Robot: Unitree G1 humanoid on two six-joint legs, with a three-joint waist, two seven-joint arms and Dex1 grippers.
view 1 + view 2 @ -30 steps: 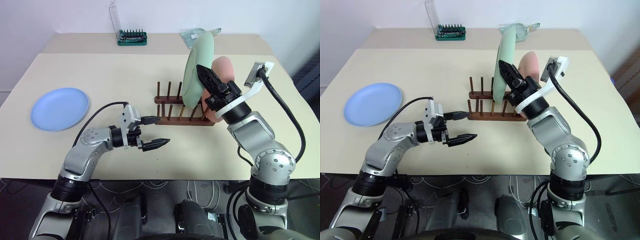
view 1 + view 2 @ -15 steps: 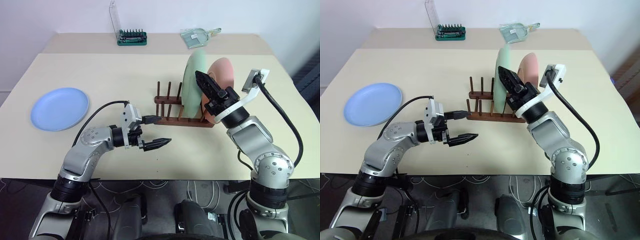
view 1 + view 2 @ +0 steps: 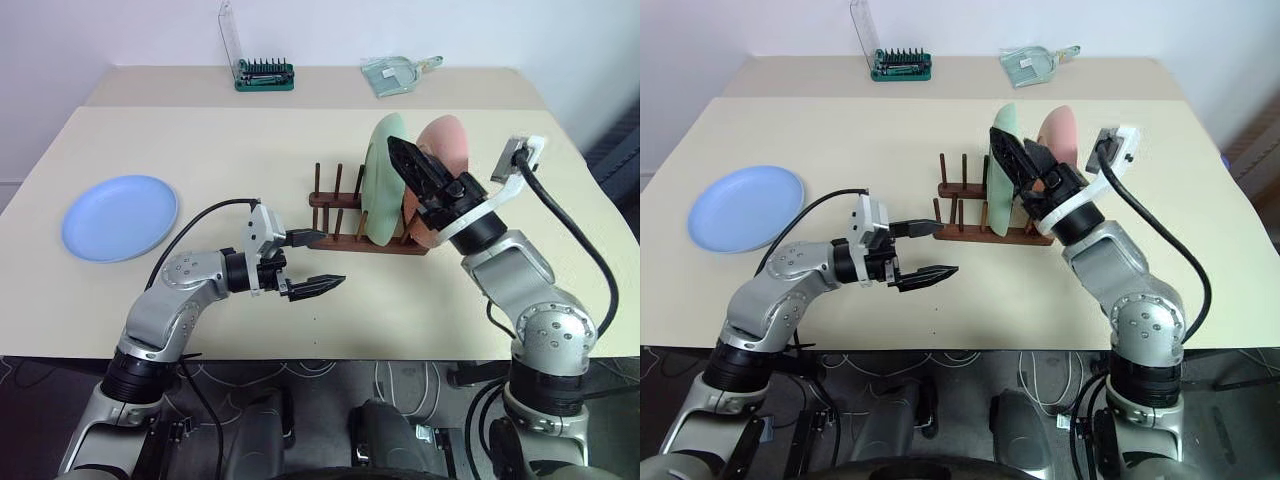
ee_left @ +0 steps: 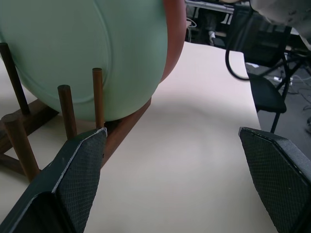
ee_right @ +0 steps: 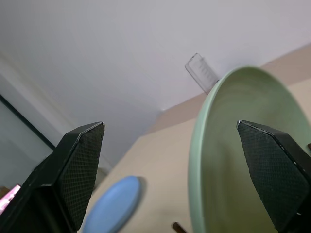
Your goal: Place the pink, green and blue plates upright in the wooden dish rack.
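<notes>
The pale green plate (image 3: 378,190) stands upright between pegs of the wooden dish rack (image 3: 340,218), just to the left of the pink plate (image 3: 447,148), which also stands in the rack. My right gripper (image 3: 418,165) is open, its jaws either side of the green plate's (image 5: 228,160) upper rim and not clamping it. The left gripper (image 3: 318,262) is open and level near the rack's front left corner, one finger (image 4: 73,184) beside a peg (image 4: 97,97). Far to the left, the blue plate (image 3: 120,217) lies flat on the table.
A green-based tool holder (image 3: 264,72) with a clear lid and a pale green dustpan (image 3: 395,72) sit at the table's back edge. Several free pegs stand on the rack's left half. Bare tabletop (image 3: 240,160) lies between the blue plate and the rack.
My right gripper went from shut on the green plate to open. The plate came down from a raised tilt and now stands in the rack. The left arm stayed still.
</notes>
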